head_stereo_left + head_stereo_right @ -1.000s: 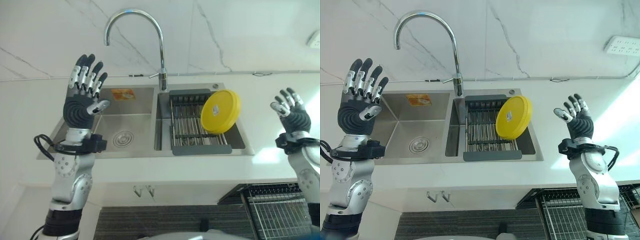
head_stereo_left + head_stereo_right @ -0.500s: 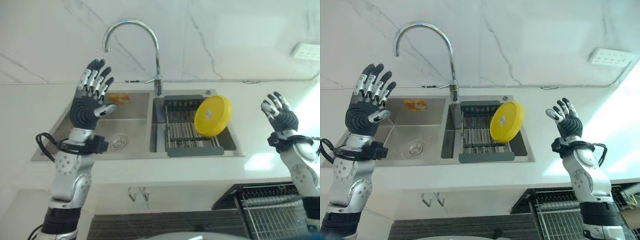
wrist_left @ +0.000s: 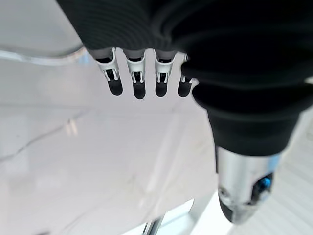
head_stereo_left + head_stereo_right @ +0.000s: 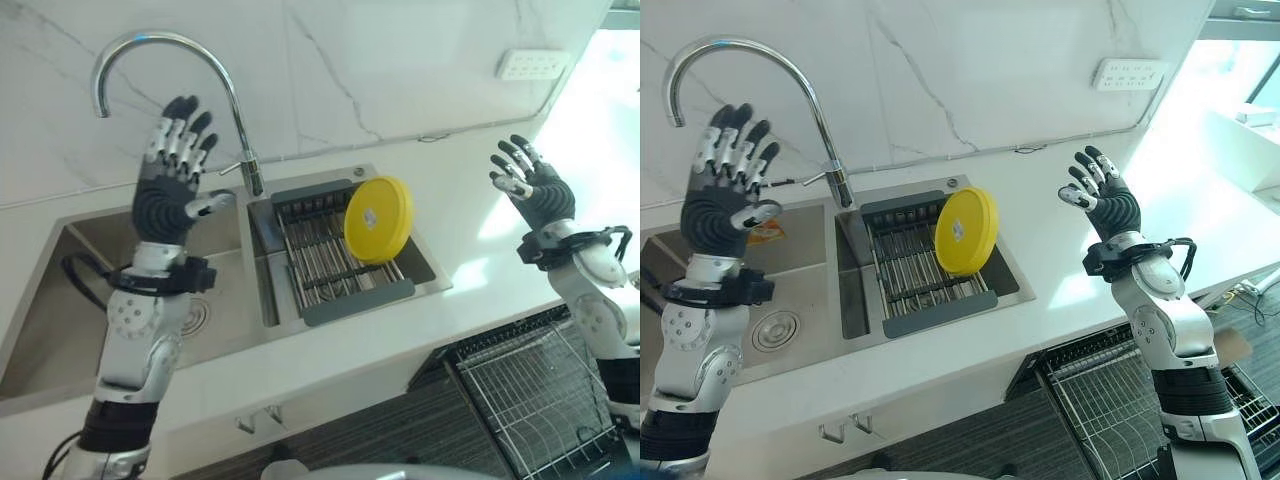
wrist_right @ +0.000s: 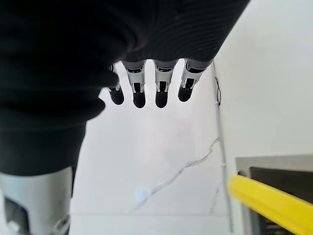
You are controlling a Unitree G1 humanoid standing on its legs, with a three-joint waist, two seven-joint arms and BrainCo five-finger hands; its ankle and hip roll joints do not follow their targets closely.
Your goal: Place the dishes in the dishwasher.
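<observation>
White counter [image 4: 1060, 270] holding sink [image 4: 700, 330]

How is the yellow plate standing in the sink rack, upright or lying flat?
Upright, tilted: the yellow plate stands on its edge in the sink rack, its round face showing. Neither hand touches it.

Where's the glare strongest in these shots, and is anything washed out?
Both eye views: daylight from the right bleaches the white countertop around the right robot hand. The round yellow plate in the dish rack stays readable. Left wrist view: the pale marble wall looks soft and bright.
</observation>
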